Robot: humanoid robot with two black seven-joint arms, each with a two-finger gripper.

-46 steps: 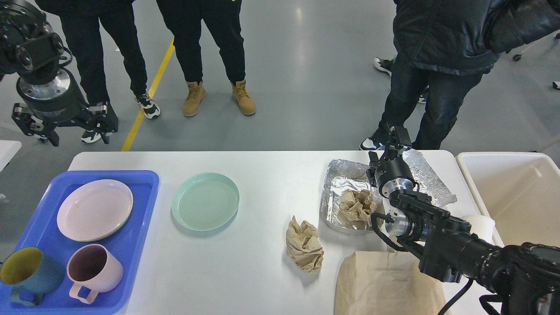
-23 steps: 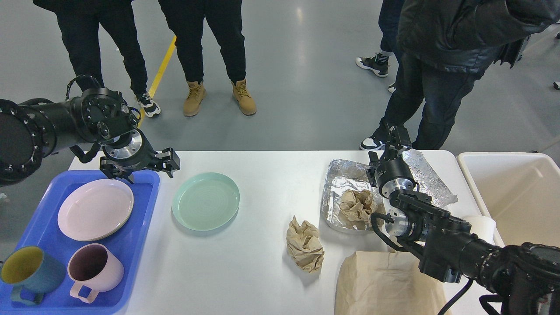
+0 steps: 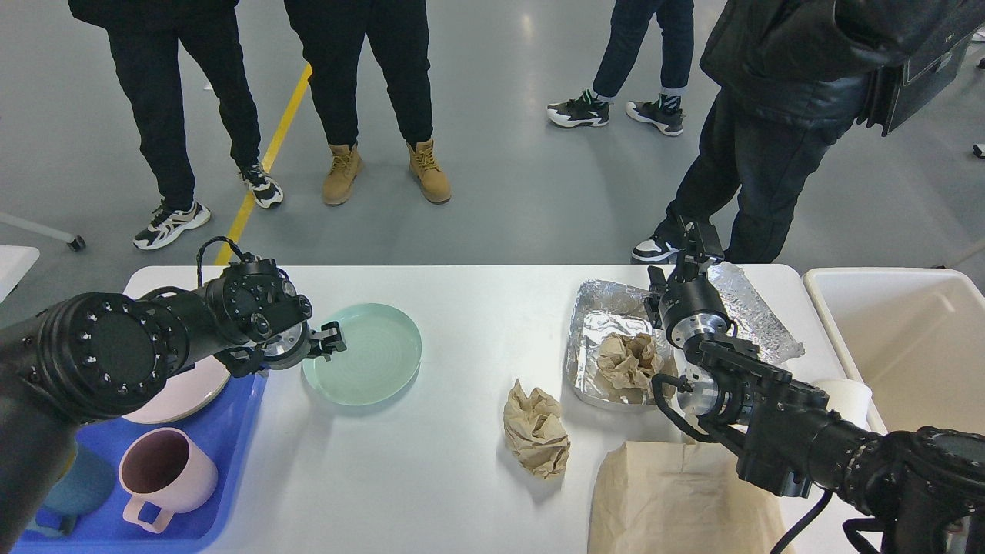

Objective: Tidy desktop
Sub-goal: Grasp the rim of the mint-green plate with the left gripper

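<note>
The white desktop (image 3: 446,485) carries a mint green plate (image 3: 373,354), a crumpled brown paper ball (image 3: 536,432), a flat brown paper bag (image 3: 677,500) and a foil tray (image 3: 596,323) with another crumpled paper (image 3: 627,362) in it. My left gripper (image 3: 327,341) is low at the plate's left rim, and its fingers look spread. My right gripper (image 3: 699,242) points about level toward the table's far edge, beside a crumpled foil sheet (image 3: 758,312). It grips nothing.
A blue tray (image 3: 231,415) at the left holds a pink plate (image 3: 181,396), a pink mug (image 3: 158,477) and a blue mug (image 3: 81,485), partly hidden by my left arm. A cream bin (image 3: 908,346) stands at the right, with a white roll (image 3: 846,396) beside it. Several people stand beyond the far edge.
My left arm swung down from off the table's far left, over the blue tray, to the green plate's left rim. My right arm has not moved. People behind have shifted.
</note>
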